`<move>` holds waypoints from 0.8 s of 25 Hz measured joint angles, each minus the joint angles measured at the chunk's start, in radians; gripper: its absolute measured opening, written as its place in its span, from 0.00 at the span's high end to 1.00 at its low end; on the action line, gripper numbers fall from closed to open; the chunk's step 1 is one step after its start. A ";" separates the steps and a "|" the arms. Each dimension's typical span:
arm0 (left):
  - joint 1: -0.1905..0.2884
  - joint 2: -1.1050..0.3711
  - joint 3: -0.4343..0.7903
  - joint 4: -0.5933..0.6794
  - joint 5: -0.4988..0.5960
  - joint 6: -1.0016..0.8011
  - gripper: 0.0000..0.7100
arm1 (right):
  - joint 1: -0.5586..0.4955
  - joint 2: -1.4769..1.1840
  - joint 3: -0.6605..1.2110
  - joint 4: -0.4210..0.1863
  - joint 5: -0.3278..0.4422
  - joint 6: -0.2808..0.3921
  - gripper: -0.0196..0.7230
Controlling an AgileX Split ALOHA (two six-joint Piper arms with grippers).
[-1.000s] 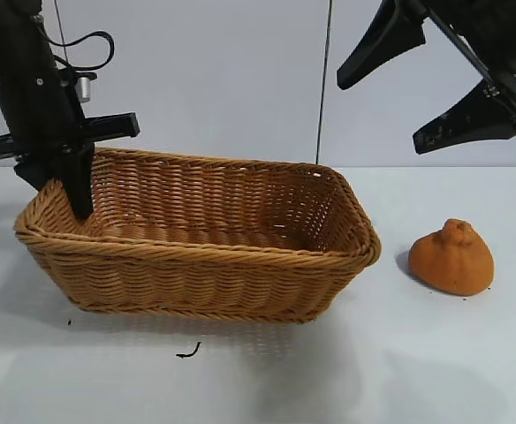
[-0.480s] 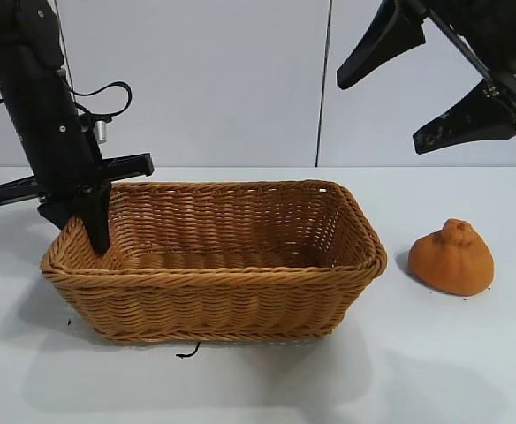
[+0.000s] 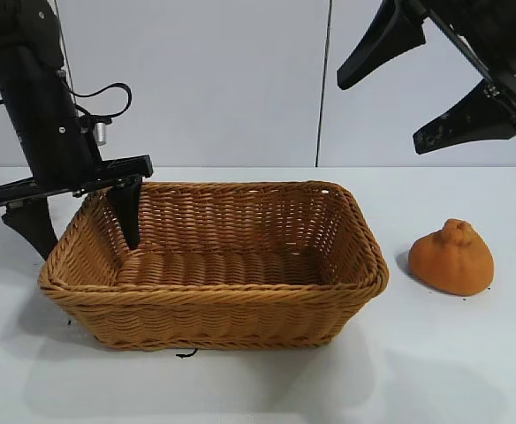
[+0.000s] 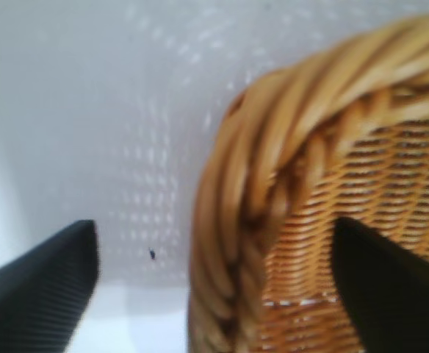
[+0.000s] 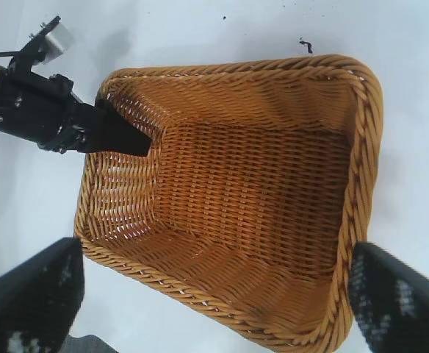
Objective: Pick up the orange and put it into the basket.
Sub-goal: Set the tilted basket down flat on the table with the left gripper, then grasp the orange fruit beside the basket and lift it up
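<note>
Three views, taken in turn.

Exterior: the tan rectangular wicker basket (image 3: 214, 265) sits at the middle of the white desk (image 3: 443, 362). The dull-orange knobbed fruit, the orange (image 3: 451, 257), lies on the desk to the basket's right, apart from it. The left tool (image 3: 83, 223) stands spread wide astride the basket's left rim, one finger inside, one outside, holding nothing. The right tool (image 3: 421, 84) hangs high at far right, wide, empty.

Left wrist: braided rim close up between the left tool's black fingers (image 4: 38, 290), not pinched.

Right wrist: the basket is empty.

Handling, judged: the orange looks light, matte, slightly yielding, so unlikely to slip. Grip across its broad lower body, not the knob; moderate squeeze.
</note>
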 joint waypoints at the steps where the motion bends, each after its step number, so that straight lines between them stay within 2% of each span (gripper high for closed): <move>1: 0.000 -0.021 -0.020 0.008 0.008 0.000 0.03 | 0.000 0.000 0.000 0.000 0.000 0.000 0.04; 7: 0.000 -0.127 -0.159 0.126 0.029 0.002 0.02 | 0.000 0.000 0.000 0.000 0.000 0.000 0.04; 11: 0.014 -0.168 -0.184 0.160 0.031 0.018 0.02 | 0.000 0.000 0.000 0.000 0.000 0.000 0.04; 14: 0.060 -0.187 -0.188 0.170 0.034 0.047 0.02 | 0.000 0.000 0.000 0.000 0.000 0.000 0.04; 20: 0.184 -0.190 -0.186 0.182 0.034 0.073 0.02 | 0.000 0.000 0.000 0.000 0.000 0.000 0.04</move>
